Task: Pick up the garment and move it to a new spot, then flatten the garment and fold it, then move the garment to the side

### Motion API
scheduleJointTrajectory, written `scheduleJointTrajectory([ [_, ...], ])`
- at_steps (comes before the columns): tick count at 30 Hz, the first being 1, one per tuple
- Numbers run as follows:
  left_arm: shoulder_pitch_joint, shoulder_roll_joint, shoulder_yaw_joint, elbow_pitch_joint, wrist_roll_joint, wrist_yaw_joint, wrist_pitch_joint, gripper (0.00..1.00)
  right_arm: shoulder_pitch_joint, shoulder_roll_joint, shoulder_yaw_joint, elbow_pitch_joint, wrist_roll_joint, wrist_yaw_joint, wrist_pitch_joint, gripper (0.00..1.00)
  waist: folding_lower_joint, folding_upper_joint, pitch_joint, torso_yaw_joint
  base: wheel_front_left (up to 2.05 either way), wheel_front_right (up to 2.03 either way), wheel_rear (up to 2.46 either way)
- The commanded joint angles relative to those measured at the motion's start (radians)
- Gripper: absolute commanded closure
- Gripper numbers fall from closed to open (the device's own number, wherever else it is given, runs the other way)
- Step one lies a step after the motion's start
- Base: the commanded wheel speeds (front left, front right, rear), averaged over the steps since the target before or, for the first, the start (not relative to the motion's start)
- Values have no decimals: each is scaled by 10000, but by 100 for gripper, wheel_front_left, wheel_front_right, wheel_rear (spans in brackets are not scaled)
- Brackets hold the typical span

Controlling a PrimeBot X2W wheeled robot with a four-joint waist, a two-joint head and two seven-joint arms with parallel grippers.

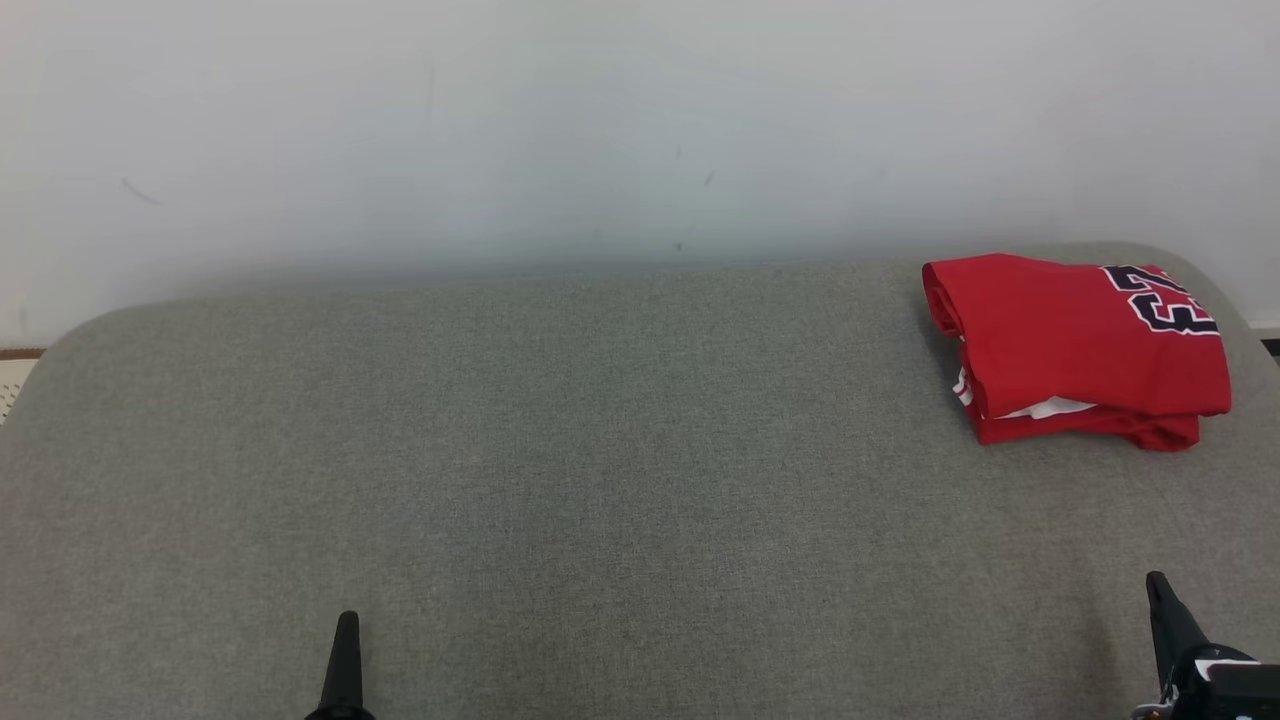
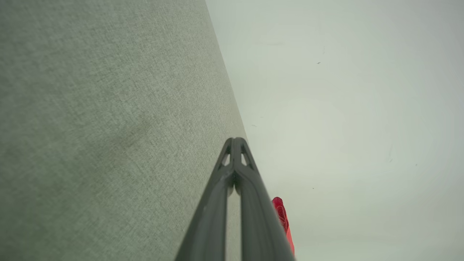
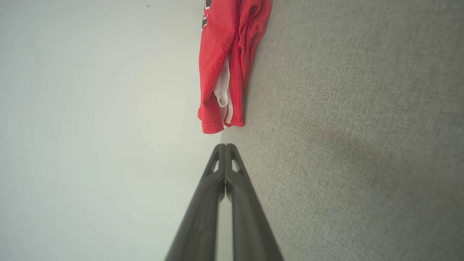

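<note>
- Left: the left gripper [image 1: 346, 628] at the lower left of the head view; its fingers are pressed together to the tips with nothing between them; it is well apart from the task's thing.
- Centre: the grey woven surface [image 1: 600, 450] runs back to a pale wall [image 1: 600, 130]; its weave lies even and unrumpled.
- Far right: the garment [image 1: 1075, 345], a red jersey with dark, white-edged numerals and white trim; it lies folded in a compact, layered rectangle on the far right corner of the surface, close to the wall.
- Near right: the right gripper [image 1: 1160, 595], likewise closed tip to tip and holding nothing; in its wrist view the garment's hem lies ahead of the tips, near but not touching.
- Step in hand (a judgement): the folded stack lies off to one side and both pincers hold nothing, so the last step, moving the garment to the side, looks done.
- Next move (a judgement): little is called for beyond keeping both arms off the stack; if the garment had to be handled again, the nearer right gripper would have to open first and take all layers at the hem, or the fold would slip.
</note>
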Motion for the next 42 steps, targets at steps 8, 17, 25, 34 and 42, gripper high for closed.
scheduleJointTrajectory([
  [8, -322, -9, -107, 99, -808, -137, 91, 100, -210, 49, -307, 52, 743, 4, 279, 100, -1, 0, 70, -16, 0, 0, 0],
  [17, -453, -48, -199, 218, -1534, -223, 151, 100, -280, 86, -573, 124, 1407, 4, 527, 100, -1, 0, 148, -33, 0, 0, 0],
  [25, -559, -80, -282, 313, -2132, -286, 207, 100, -380, 120, -796, 180, 1958, 4, 746, 100, -1, 0, 218, -49, 0, 0, 0],
  [34, -699, -119, -384, 419, -2829, -365, 278, 100, -441, 162, -1059, 254, 2610, 4, 984, 100, -1, 0, 304, -68, 0, 0, 0],
  [42, -679, -118, -380, 418, -2836, -372, 253, 100, -429, 159, -1054, 255, 2615, 4, 980, 100, -1, 0, 310, -69, 0, 0, 0],
])
